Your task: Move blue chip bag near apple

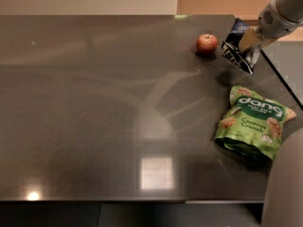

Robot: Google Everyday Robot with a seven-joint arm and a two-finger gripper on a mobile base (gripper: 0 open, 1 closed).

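tool (249, 38) clamped on blue chip bag (235, 51), seemingly lifted, just beside apple (207, 44).

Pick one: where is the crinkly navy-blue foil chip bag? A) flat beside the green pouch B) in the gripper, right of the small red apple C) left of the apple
B: the gripper at upper right grips the navy-blue foil chip bag, right of the small red apple.
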